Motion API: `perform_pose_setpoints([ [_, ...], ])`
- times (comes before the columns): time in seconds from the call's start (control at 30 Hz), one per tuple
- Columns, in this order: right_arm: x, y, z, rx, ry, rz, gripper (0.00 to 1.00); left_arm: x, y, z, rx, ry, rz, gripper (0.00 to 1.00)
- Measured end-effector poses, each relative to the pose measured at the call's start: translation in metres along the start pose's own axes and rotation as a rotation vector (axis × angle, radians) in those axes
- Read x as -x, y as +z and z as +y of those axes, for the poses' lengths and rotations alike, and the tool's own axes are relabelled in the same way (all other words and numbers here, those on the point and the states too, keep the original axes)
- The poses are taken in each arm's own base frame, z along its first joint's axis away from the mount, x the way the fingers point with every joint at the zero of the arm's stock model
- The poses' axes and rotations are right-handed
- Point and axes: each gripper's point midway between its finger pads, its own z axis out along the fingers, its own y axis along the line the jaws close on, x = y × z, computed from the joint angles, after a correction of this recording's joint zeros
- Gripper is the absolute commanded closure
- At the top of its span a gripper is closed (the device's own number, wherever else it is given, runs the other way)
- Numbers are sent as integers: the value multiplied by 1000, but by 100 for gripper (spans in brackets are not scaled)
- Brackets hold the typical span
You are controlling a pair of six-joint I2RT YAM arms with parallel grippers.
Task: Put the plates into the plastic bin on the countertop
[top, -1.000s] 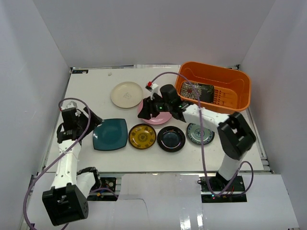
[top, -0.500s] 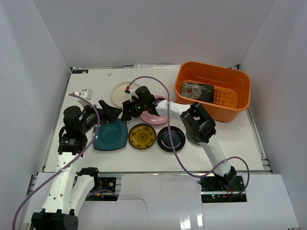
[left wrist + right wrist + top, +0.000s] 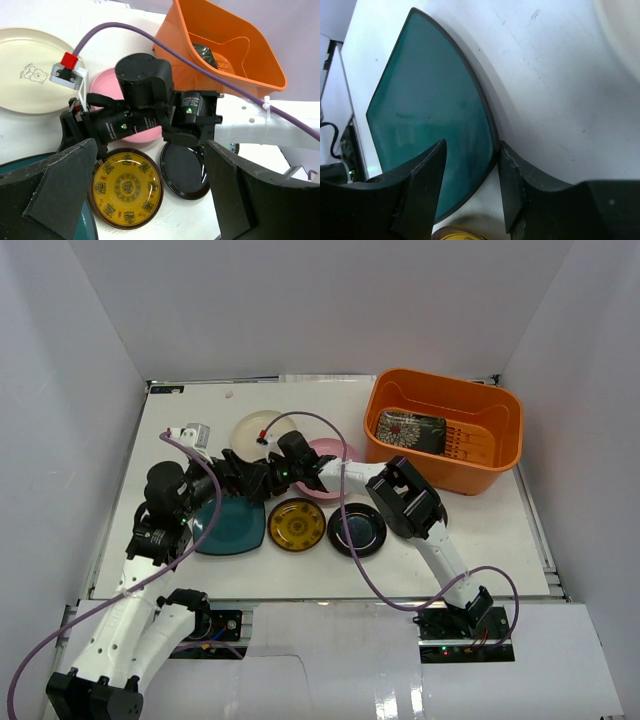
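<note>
My right gripper [image 3: 470,187] is open and low over the right edge of the square teal plate [image 3: 430,115], one finger over the plate and one outside its rim. In the top view the right gripper [image 3: 258,490] reaches far left and meets my left gripper [image 3: 228,478], which is open, empty and above the teal plate [image 3: 225,530]. The left gripper [image 3: 150,195] looks down on the yellow-brown plate [image 3: 125,187] and the glossy black plate [image 3: 186,170]. The pink plate [image 3: 335,452] and cream plate [image 3: 255,430] lie behind. The orange bin [image 3: 500,400] holds the dark floral plate [image 3: 410,430]. The blue-green plate is mostly hidden under the right arm.
The right arm's forearm and purple cable [image 3: 350,430] stretch across the pink plate. White walls close in the countertop [image 3: 190,400] on three sides. The bin stands at the far right corner.
My right gripper has moved left from over the pink plate to the teal plate's edge. My left arm has swung forward and right, ending above the teal plate.
</note>
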Motion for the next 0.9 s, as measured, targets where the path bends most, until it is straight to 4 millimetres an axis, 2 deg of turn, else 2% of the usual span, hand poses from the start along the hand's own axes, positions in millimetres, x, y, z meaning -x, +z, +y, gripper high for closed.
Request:
perform_pose_setpoints([
  [0.1, -8, 1, 4, 29, 27, -8, 60, 0, 1, 2, 15, 2, -4, 2],
  [0.13, -10, 0, 5, 41, 41, -10, 72, 0, 1, 3, 23, 6, -8, 2],
  [0.23, -19, 0, 7, 60, 105, -5, 92, 1, 2, 5, 43, 13, -17, 2],
  [0.33, -18, -1, 15, 89, 176, -4, 92, 5, 0, 7, 63, 15, -32, 2],
  [0.43, -8, -6, 28, 109, 178, -21, 92, 15, -2, 6, 82, 15, -54, 2],
  [0.53, 13, -19, 47, 122, 147, -63, 92, 37, -7, -1, 88, 14, -107, 2],
  [0.6, 28, -35, 59, 108, 113, -104, 92, 51, -9, -7, 88, 13, -142, 2],
  [0.67, 49, -61, 66, 84, 87, -170, 92, 62, -13, -12, 84, 3, -172, 2],
  [0.73, 72, -100, 69, 65, 77, -249, 92, 68, -16, -15, 79, -9, -195, 2],
  [0.77, 85, -125, 68, 51, 71, -296, 92, 70, -18, -17, 76, -15, -205, 2],
  [0.83, 111, -186, 59, 13, 72, -409, 92, 74, -21, -20, 67, -25, -226, 2],
  [0.9, 136, -252, 39, -40, 83, -544, 92, 77, -22, -22, 59, -39, -239, 3],
])
